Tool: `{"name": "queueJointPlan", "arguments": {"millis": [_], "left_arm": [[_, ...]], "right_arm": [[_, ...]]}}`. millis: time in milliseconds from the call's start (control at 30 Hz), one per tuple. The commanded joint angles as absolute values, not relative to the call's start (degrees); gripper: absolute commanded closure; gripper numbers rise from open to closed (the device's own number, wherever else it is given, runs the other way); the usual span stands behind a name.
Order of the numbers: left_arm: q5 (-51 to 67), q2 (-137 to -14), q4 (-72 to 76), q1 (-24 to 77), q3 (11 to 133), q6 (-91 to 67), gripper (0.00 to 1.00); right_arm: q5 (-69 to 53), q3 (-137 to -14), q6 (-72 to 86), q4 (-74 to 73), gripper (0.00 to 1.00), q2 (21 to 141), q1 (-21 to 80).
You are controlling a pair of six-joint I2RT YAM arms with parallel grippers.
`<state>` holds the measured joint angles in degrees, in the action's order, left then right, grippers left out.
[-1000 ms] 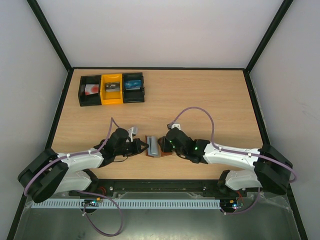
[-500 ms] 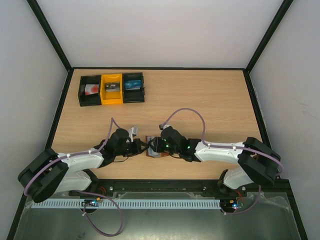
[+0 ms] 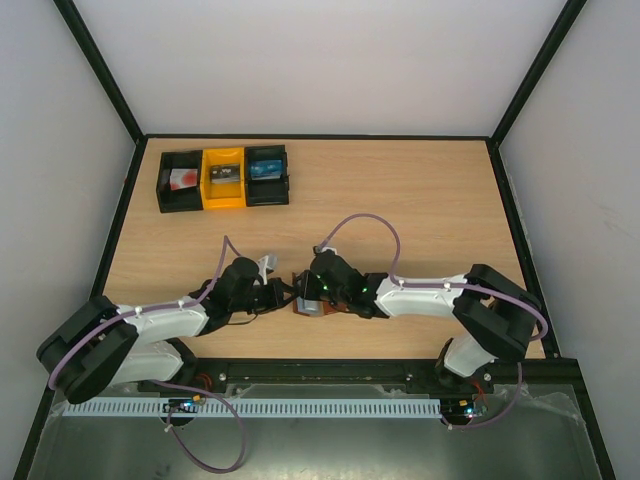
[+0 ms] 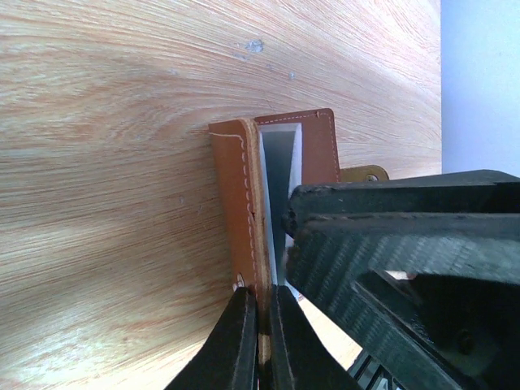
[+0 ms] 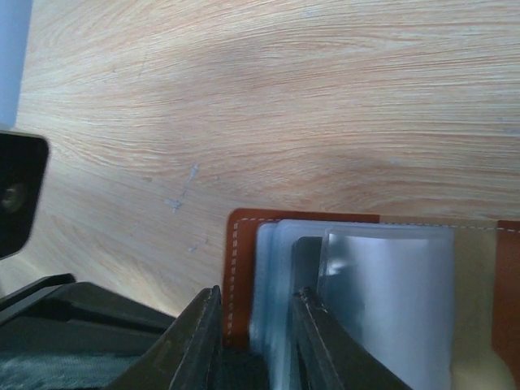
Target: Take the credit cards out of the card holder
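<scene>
The card holder point(image 3: 312, 306), a brown leather wallet, lies near the table's front edge between my two arms. In the left wrist view one brown flap point(image 4: 237, 203) stands on edge. My left gripper point(image 4: 262, 294) is shut on that flap's edge. My right gripper point(image 5: 258, 294) straddles the other leaf, its jaws part open round the brown edge point(image 5: 240, 268) and the grey-blue pocket faces point(image 5: 280, 276). A dark card edge point(image 5: 305, 264) shows between the pockets, beside one finger. I can make out no blue card. From above, both grippers point(image 3: 285, 295) point(image 3: 312, 288) meet over the holder.
A row of three small bins stands at the back left: a black one point(image 3: 180, 180), a yellow one point(image 3: 223, 178) and a black one with something blue inside point(image 3: 267, 172). Black frame rails edge the table. The right arm's cable loops above the wallet.
My right arm has reached further left over the card holder and its jaws have narrowed round the leaf. The left gripper has kept its hold without moving.
</scene>
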<state>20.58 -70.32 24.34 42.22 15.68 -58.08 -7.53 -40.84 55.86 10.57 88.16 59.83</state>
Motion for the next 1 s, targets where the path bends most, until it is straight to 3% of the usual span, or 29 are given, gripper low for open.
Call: {"name": "queueJointPlan", "arguments": {"millis": [0,267,800,967], "left_arm": [[21.4,-70.7,26.2,42.5,15.8,-57.6,0.97],[20.8,-70.1,24.4,42.5,15.9,-57.0,0.97],[16.3,-69.9,20.8,42.5,14.7,-56.5,0.97],[13.8,-68.4,16.3,42.5,15.1,-56.8,0.84]], "right_arm": [[-5.0,-41.8,56.7,8.2,0.76,90.0,59.0],[0.2,-39.1,55.3,3.6,0.77,88.2,58.6],[-3.1,-32.2,52.7,8.1,0.79,86.9,57.5],[-9.2,-27.7,52.9,14.7,0.86,86.6,55.5]]}}
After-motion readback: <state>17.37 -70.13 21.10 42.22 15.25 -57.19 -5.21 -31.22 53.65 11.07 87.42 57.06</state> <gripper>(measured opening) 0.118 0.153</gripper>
